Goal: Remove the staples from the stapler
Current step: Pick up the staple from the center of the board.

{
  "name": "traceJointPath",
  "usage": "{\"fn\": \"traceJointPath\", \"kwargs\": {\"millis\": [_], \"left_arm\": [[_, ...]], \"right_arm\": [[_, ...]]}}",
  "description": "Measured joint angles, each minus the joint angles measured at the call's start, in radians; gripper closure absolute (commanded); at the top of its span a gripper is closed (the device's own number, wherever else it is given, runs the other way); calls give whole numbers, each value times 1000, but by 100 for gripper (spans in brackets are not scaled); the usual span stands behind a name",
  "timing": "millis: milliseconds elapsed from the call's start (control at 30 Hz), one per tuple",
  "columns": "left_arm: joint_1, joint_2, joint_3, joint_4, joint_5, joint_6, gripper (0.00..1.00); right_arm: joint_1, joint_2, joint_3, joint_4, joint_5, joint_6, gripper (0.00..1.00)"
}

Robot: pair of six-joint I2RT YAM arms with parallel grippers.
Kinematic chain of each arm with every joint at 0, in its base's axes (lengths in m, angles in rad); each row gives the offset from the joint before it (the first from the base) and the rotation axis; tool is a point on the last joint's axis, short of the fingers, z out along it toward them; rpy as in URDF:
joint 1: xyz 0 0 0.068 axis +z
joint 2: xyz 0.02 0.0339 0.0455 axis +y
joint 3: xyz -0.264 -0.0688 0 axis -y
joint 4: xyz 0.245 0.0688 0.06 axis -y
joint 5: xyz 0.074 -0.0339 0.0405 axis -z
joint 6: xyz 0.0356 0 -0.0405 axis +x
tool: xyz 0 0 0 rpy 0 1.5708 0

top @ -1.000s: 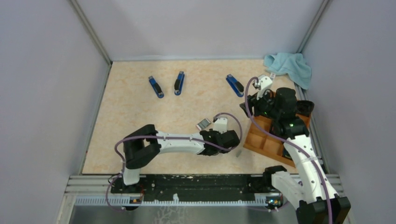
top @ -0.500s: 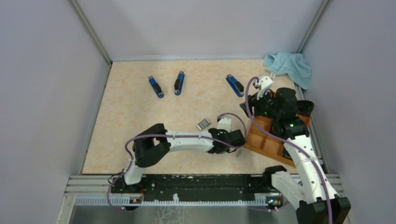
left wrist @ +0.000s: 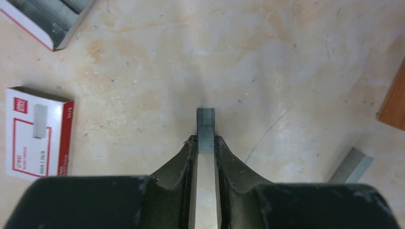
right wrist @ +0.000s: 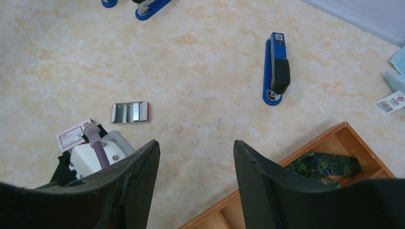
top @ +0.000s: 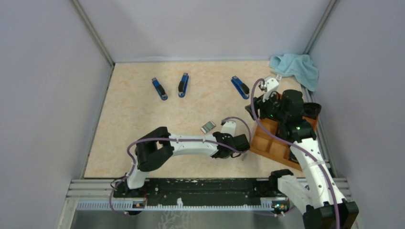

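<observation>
Left gripper [left wrist: 206,144] narrowly pinches a thin, ribbed grey metal strip of staples [left wrist: 206,125].

Wears white shells [top: 188,148] over black joints [top: 150,155]; trails purple cables [right wrist: 99,149]; ends in matte black, curved fingers [right wrist: 138,181].

A robot lab test cell: plain grey panel walls [top: 47,71] on metal corner posts [top: 93,31] box in a beige table [top: 133,114], two arms [top: 191,143] are bolted to a slotted rail [top: 200,188] at the bottom edge, and staplers [top: 160,88] lie spaced in a row at upper centre.
</observation>
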Motion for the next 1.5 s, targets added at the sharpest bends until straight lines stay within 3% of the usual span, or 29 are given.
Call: {"fn": "traceJointPath", "kwargs": {"millis": [233,433,700,1033,1333,1500], "left_arm": [[0,-73,-111,12,-24,85,80],[1,-142,-211,47,-15,145,70],[12,-159,-237,79,11,173,66],[26,-203,-299,160,68,179,83],[26,-266,-376,240,90,217,85],[32,-447,-508,413,106,264,84]], "right_arm": [[0,0,0,0,-6,1,41],[0,0,0,1,-13,8,41],[0,0,0,2,-20,11,41],[0,0,0,3,-26,16,41],[-1,1,0,6,-137,34,41],[-1,15,-4,42,-286,63,42]]}}
